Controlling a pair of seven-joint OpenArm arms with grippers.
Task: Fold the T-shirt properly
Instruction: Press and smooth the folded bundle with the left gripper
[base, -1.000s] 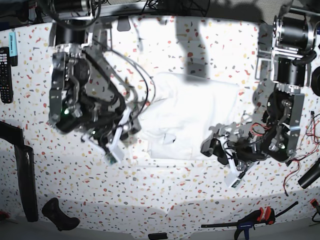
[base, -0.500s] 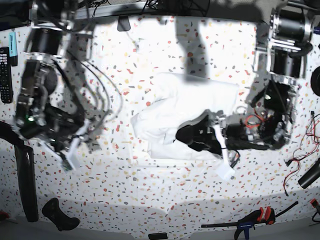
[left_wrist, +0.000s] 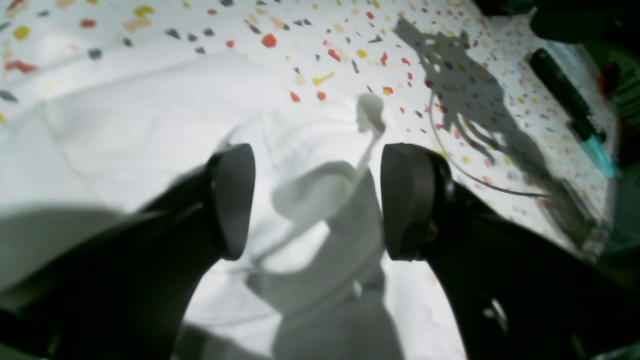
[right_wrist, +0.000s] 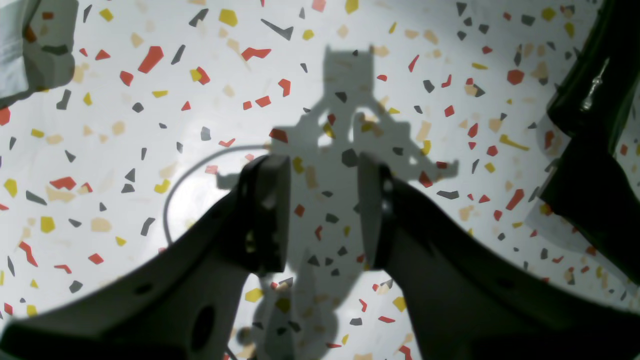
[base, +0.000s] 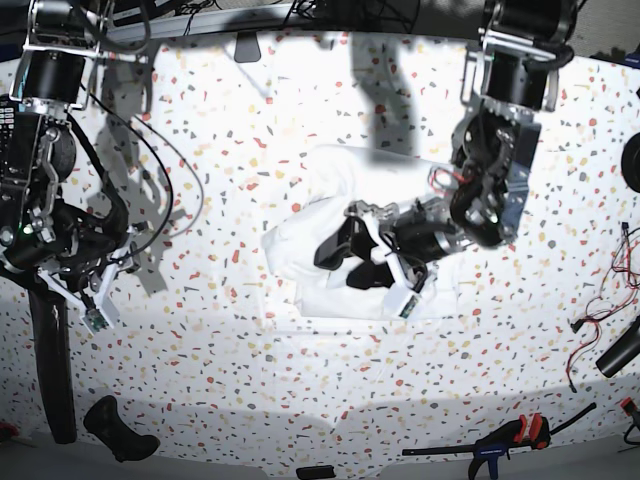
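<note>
The white T-shirt (base: 400, 190) lies crumpled in the middle of the speckled table (base: 300, 400), with its left part bunched into folds. My left gripper (base: 347, 260) hovers over the shirt's lower middle. In the left wrist view this gripper (left_wrist: 320, 200) is open, and only white T-shirt fabric (left_wrist: 125, 130) shows below the gap. My right gripper (right_wrist: 320, 212) is open above bare table with nothing between its fingers. A corner of the T-shirt (right_wrist: 20, 45) shows at the top left of that view. The right arm (base: 50, 235) stands at the table's left side, away from the shirt.
A black strap (base: 50, 360) and a black handle-like object (base: 120, 430) lie at the front left. A clamp (base: 510, 440) lies at the front right, with red wires (base: 600, 300) and a black cylinder (base: 622, 350) near the right edge. A teal-tipped pen (left_wrist: 570, 105) lies beyond the shirt.
In the base view the left gripper has swept leftward from the shirt's right edge to over its middle. The right arm has pulled back from the shirt to the table's left side.
</note>
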